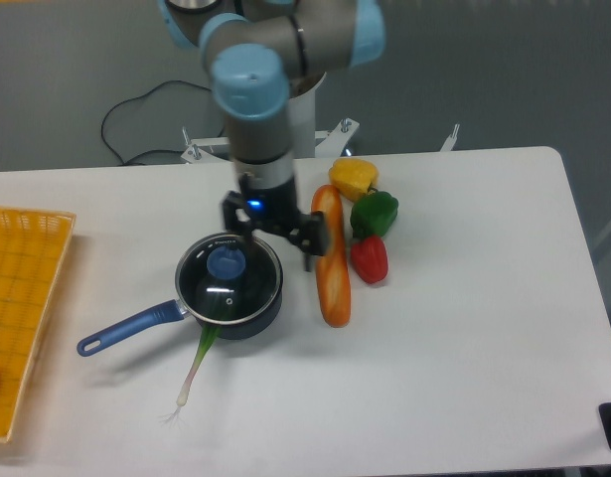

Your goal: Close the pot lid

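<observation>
The pot is a small dark navy saucepan with a long blue handle pointing to the lower left. The pot lid, clear glass with a blue knob, rests flat on top of it. My gripper hangs above the table just right of the pot, between it and the baguette. It is open and holds nothing, and it is clear of the lid's knob.
A baguette lies right of the gripper, with yellow, green and red peppers beside it. A green onion sticks out from under the pot lid. An orange basket stands at the left edge.
</observation>
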You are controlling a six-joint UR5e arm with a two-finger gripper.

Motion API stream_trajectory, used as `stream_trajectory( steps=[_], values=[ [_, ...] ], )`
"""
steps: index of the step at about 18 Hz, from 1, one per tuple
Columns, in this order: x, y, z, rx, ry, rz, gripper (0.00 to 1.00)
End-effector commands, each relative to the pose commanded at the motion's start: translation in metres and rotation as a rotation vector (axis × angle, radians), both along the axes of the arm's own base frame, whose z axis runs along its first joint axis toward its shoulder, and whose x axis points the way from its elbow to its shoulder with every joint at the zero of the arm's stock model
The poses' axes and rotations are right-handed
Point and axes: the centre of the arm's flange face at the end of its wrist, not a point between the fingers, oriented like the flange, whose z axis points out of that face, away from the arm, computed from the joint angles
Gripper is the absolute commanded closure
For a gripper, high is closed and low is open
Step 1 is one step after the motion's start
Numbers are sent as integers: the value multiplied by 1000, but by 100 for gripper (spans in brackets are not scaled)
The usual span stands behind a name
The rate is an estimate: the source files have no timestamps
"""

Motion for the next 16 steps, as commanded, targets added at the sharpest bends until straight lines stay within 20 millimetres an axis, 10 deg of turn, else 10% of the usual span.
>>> stream_trajectory(
  steps=[16],
  values=[
    [-160,-80,-38,-111,-69,-396,0]
  ],
)
